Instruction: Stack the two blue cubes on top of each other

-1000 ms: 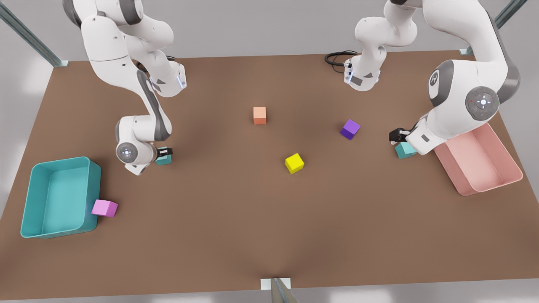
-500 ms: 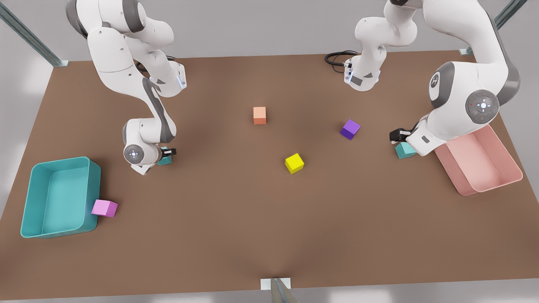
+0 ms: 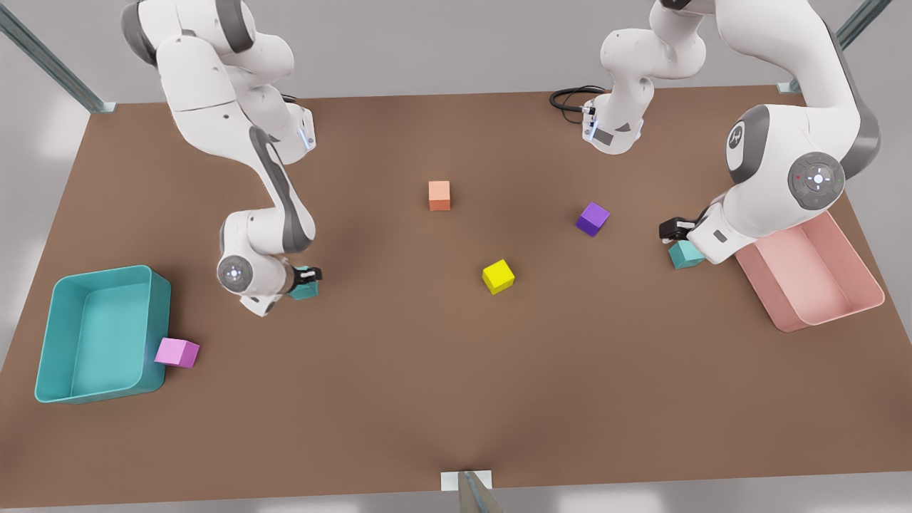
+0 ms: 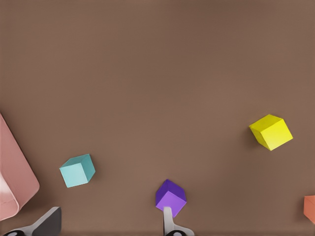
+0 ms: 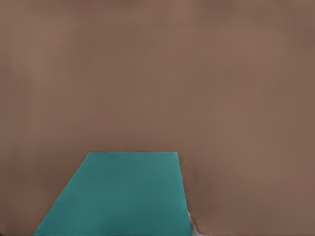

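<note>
1. Right hand (image 3: 306,276): clenched on the held cube (image 3: 305,288), fingers on opposite faces, low over the bench (image 3: 399,370) on the front view's left. Whether the held cube clears the bench cannot be told.

2. Left hand (image 3: 675,229): released, fingers spread. It hangs well above the free cube (image 3: 685,254), which rests on the bench close to the pink bin (image 3: 805,274). In the left wrist view the free cube lies ahead of the fingertips, not between them.

3. Governing relation: the free cube lies well apart from the held cube, toward the front view's right. The yellow cube (image 3: 498,276) sits near the line between them.

4. Judgement: the right hand's carry must run rightward in the front view and pass over or around the yellow cube. The left hand probably goes down to the free cube next.
</note>
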You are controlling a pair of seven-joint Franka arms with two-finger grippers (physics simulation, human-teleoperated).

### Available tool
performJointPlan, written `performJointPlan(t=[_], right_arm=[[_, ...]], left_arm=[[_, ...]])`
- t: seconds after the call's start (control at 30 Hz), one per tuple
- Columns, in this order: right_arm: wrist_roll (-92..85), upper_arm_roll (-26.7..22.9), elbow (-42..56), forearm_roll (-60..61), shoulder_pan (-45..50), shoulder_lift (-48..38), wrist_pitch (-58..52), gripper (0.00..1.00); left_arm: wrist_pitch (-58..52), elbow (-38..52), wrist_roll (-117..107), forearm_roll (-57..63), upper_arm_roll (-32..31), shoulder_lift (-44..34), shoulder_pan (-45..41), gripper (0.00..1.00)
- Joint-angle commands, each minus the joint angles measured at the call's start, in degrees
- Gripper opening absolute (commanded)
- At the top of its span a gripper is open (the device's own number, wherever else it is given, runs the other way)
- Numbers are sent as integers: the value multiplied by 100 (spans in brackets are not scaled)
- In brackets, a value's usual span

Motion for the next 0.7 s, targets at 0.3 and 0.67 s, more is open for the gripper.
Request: performJointPlan(t=[0.3, 0.67], right_arm=[[3465, 173, 5507, 1408, 1472, 3319, -98, 64], [5294, 111, 6281, 1320, 2245, 4207, 746, 100]], left_arm=[[-74, -6, -34, 10, 18, 54, 562, 100], [4585, -3548, 1838, 18, 958, 265, 1275, 100]])
